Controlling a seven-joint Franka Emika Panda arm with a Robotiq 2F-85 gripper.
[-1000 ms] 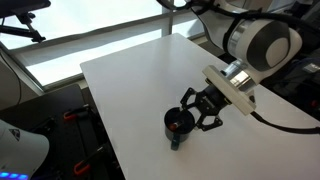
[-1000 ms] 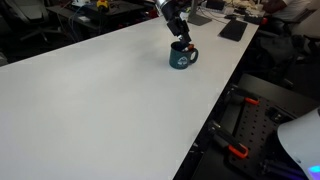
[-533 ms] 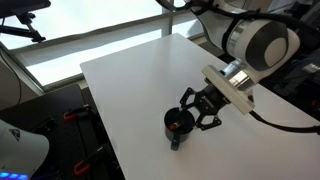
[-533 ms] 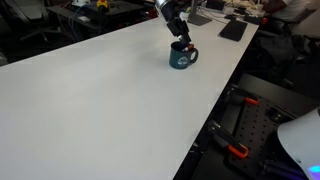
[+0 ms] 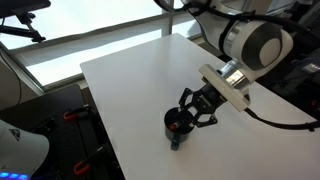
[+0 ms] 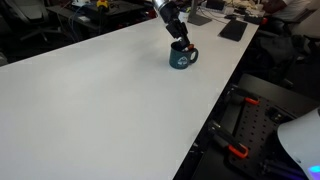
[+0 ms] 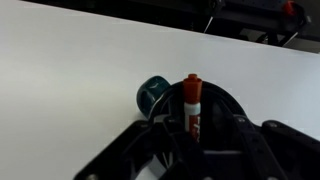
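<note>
The work in hand looks like the grasp stage on a marker (image 7: 192, 104) at a mug (image 7: 151, 95). In the wrist view the marker, red cap up, stands upright between the 2 fingers of the end effector (image 7: 198, 126), with the teal mug just behind and below it. The fingers flank the marker closely, but I cannot tell whether they pinch it or leave a small gap. I also cannot tell whether its lower end rests inside the mug.

In both exterior views the end effector (image 5: 195, 108) (image 6: 178, 38) hangs right over the mug (image 5: 177, 124) (image 6: 181, 57). The mug stands upright near the edge of the white worktop (image 5: 130, 80), its handle pointing outward. The marker shows only as a small red spot at the mug's mouth there.

I judge that a next move calls for a firm, centred hold on the marker and a straight vertical path, so the mug is not dragged or tipped toward the nearby edge.

A dark flat slab (image 6: 232, 30) lies well apart at the far end of the worktop (image 6: 100, 90). Red-handled tools (image 6: 235, 150) lie below, off the worktop. Nothing crowds the mug itself.
</note>
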